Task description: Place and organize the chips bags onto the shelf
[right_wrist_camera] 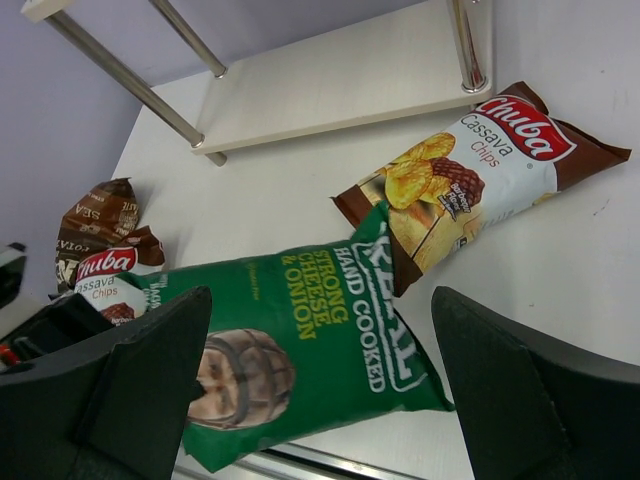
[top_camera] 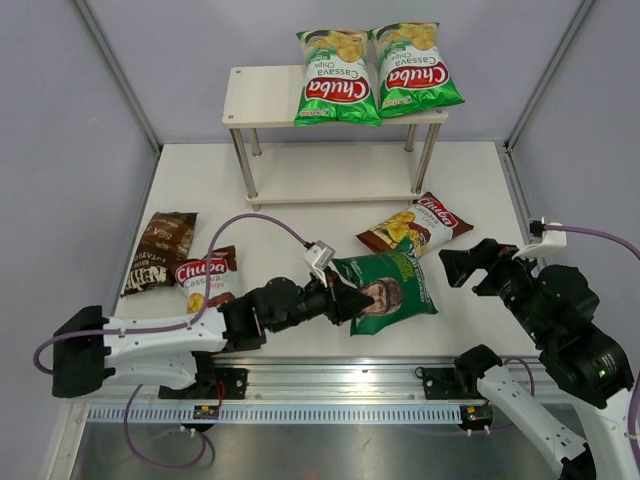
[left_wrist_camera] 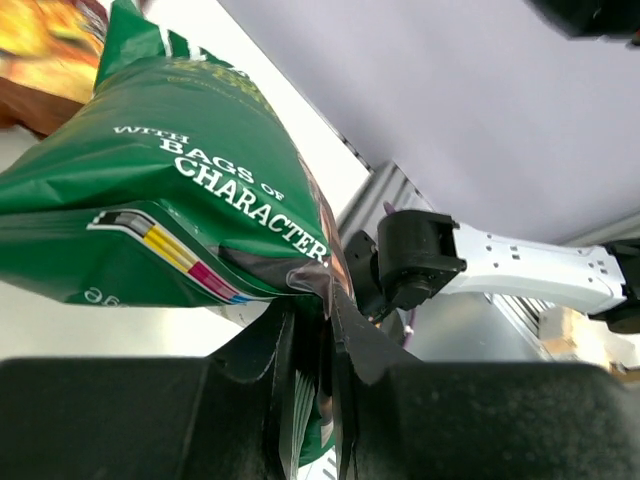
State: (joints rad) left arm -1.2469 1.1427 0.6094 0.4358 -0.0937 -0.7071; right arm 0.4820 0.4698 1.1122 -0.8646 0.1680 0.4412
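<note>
Brown Kettle bag lies flat far left on the table, w/ a brown-and-white Chuba bag touching its right side; neither is shelved yet. At the back stands the shelf. The left part of its top board is bare, prob. the slot for the next bag, since the left green Chuba bag and right green Chuba bag already sit side by side on the mid and right parts.

Left gripper has its jaws nearly closed, pinching the crimped end seam of the dark green bag. That's a thin, firm hold that spares the chips. The bag is off the table. Its far corner overlaps the 2nd brown-and-white Chuba bag.

Right gripper is spread wide w/ nothing in it, off to the right of the bags, prob. leaving the left arm room.
</note>
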